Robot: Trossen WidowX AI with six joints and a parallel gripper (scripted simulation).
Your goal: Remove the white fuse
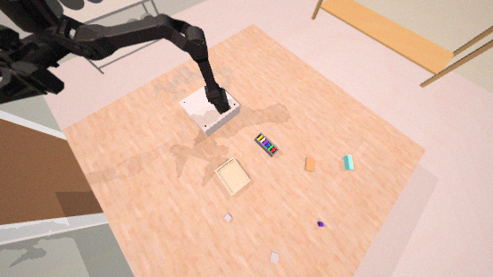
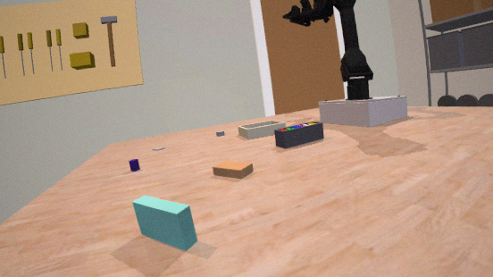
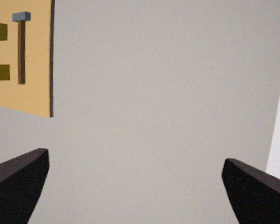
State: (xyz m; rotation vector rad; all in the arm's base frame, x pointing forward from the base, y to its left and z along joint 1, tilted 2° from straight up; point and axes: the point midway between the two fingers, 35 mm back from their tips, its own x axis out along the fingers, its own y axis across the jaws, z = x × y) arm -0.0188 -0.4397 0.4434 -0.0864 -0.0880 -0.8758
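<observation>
The arm's gripper (image 2: 298, 14) hangs high above the wooden table (image 2: 357, 200), raised well over the grey base block (image 2: 363, 111) on which the arm stands, its fingers spread wide apart with nothing between them. The wrist view looks past both fingers at a grey wall and a pegboard (image 3: 27, 50) carrying a hammer.

The dark fuse block (image 1: 266, 145) sits near the middle of the table, a short way from the base block, to its lower right in the top view. A row of coloured fuses stands in it; the white fuse is too small to pick out with certainty in any view.

The shallow tan tray (image 1: 232, 176) lies near the fuse block, apart from it, toward the table's centre.

An orange block (image 1: 310, 163) and a teal block (image 1: 348, 162) rest farther out toward the right-hand corner in the top view, with the teal one standing on edge. A small purple cylinder (image 1: 320, 223) and two small grey pieces (image 1: 228, 217) lie scattered toward the near edge.
</observation>
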